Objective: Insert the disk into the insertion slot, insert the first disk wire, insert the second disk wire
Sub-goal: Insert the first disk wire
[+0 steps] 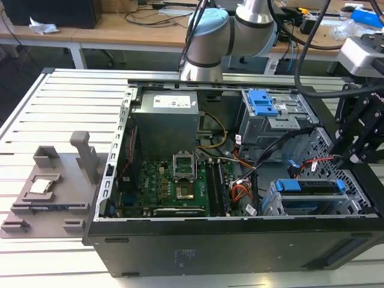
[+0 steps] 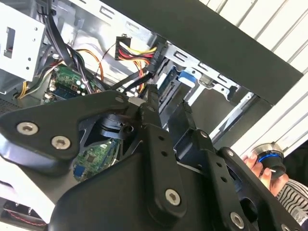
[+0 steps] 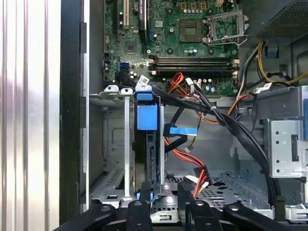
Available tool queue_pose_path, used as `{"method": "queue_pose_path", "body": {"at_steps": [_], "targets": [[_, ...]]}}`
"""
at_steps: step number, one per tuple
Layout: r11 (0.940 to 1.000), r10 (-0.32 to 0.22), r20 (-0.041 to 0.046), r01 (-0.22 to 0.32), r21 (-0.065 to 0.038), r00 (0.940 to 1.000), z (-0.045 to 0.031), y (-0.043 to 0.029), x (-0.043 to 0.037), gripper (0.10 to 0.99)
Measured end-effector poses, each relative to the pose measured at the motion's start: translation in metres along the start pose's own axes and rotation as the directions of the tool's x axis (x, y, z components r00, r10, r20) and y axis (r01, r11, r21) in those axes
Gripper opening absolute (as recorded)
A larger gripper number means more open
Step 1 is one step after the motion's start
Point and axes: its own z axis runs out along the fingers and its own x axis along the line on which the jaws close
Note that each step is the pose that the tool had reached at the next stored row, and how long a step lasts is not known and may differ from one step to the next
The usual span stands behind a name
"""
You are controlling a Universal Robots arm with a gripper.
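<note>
Fingers of the gripper are standing parted, apparently clasping nothing, though their tips are partly hidden. A red wire is trailing just beside one finger. The disk is sitting inside the insertion slot, near the gripper, at the exterior view's right within the computer case; the arm is standing beyond the case's far side.

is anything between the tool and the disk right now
Nothing visible does. In the first wrist view the disk sits in the insertion slot, straight ahead of the tool. The red wire lies beside the slot, not across that gap.
</note>
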Motion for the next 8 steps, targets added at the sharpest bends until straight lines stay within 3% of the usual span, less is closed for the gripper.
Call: {"method": "queue_pose_path", "body": {"at_steps": [2,5,8], "targets": [[1.0000,-0.004,-0.0003,0.004,0.000,1.0000,-0.0002,-0.0017,-0.0047,0.361],[1.0000,-0.010,-0.0007,0.010,0.000,1.0000,-0.0003,-0.0036,-0.0055,0.361],[0.9999,-0.013,-0.0007,0.013,0.000,0.9999,-0.0007,-0.0129,-0.0058,0.361]]}}
